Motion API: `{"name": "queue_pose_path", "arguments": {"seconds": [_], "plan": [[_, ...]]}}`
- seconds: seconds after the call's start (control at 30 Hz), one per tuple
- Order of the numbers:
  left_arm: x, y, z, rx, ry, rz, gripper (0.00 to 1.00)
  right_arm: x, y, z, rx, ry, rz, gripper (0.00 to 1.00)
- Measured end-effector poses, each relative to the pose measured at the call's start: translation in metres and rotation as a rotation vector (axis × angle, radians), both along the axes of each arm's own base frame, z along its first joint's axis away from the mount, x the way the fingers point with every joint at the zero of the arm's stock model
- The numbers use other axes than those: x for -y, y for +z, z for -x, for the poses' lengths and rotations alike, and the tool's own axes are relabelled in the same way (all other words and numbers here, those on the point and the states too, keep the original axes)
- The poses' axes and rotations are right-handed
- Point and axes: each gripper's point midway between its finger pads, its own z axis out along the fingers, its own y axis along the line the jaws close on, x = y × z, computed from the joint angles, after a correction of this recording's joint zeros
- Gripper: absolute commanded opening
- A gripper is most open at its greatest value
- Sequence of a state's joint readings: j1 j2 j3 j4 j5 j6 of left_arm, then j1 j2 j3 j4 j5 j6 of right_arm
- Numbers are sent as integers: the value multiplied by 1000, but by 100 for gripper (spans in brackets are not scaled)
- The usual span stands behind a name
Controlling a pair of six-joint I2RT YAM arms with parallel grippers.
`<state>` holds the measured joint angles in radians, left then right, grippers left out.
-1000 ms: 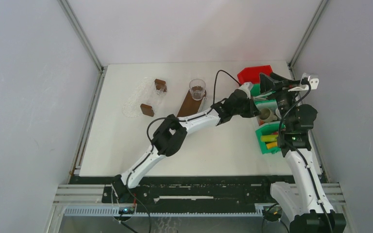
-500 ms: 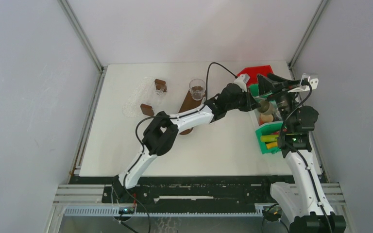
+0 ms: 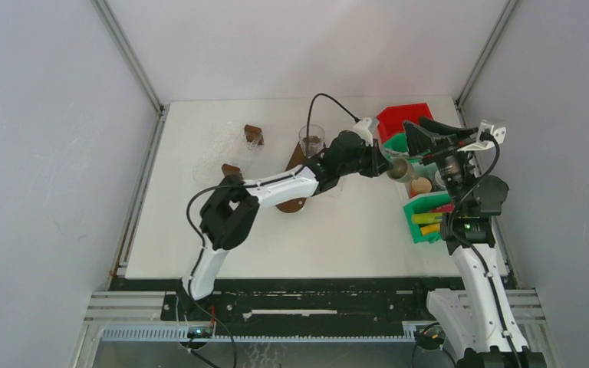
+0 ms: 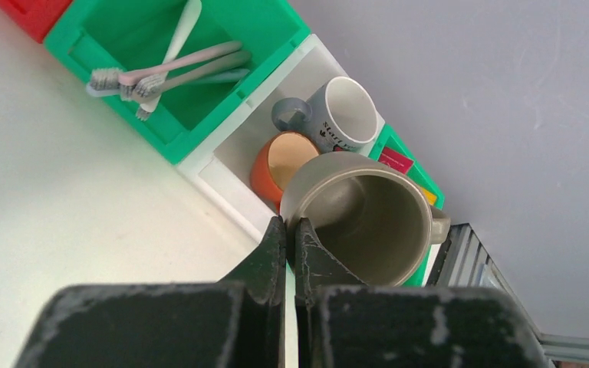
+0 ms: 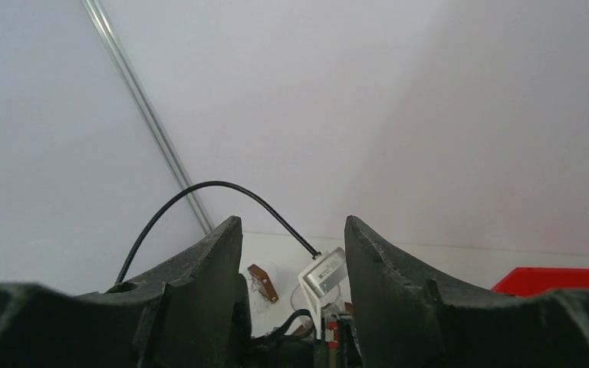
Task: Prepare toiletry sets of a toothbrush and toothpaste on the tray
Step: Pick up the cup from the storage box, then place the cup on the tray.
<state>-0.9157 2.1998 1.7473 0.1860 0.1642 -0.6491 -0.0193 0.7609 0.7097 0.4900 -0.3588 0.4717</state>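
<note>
Toothpaste tubes (image 3: 425,218) lie in the nearest green bin (image 3: 412,228) at the right edge of the table (image 3: 353,230). One is lime, with a yellow-orange piece just beside it. A pink-red one (image 3: 445,207) shows at the far side of that bin, partly hidden by the right arm.

Toothbrushes (image 4: 170,67) are piled loosely in a second green bin (image 4: 199,126) further back, their bristle heads together at one end. A white bin (image 4: 215,180) sits between the two green ones. It holds an orange cup (image 4: 276,165) and a grey mug with print (image 4: 337,115), both lying with their mouths toward the left wrist camera. A red bin (image 3: 403,116) closes the row at the far end; what is in it cannot be seen.

The left gripper (image 4: 291,230) is clamped on the rim of a beige mug (image 4: 368,222). The mug is empty and held in the air at the table-side edge of the white bin.

The right gripper (image 5: 293,253) is raised above the bins, its jaws well apart with nothing between them.

The brown tray (image 3: 297,157) lies mid-table, well apart from the bins and partly under the left arm. A clear glass (image 3: 311,140) stands at its far end.

Two small brown blocks (image 3: 253,134) and crumpled clear wrapping (image 3: 218,153) lie left of the tray.
</note>
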Motion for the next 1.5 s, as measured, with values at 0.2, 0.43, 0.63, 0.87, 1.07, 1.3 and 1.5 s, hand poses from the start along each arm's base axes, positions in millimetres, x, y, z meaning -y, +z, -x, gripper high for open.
{"name": "queue_pose_path", "arguments": {"seconds": [0.2, 0.43, 0.63, 0.87, 1.07, 1.3, 1.5], "plan": [[-39, 23, 12, 60, 35, -23, 0, -4, 10, 11, 23, 32, -17, 60], [-105, 56, 38, 126, 127, -33, 0, -9, 25, 17, 41, 64, -22, 60], [-175, 59, 55, 152, 247, -108, 0, -20, 9, 4, -36, 113, -6, 60], [-268, 22, 47, 89, 431, -251, 0, -50, -58, -22, -256, 171, 49, 60], [-325, -1, 27, 27, 558, -361, 0, -61, -96, -38, -356, 189, 86, 60], [-343, -41, 16, -60, 559, -521, 0, -62, -110, -44, -383, 179, 119, 61], [-340, -58, 11, -97, 520, -613, 0, -60, -111, -45, -373, 158, 145, 61]]}}
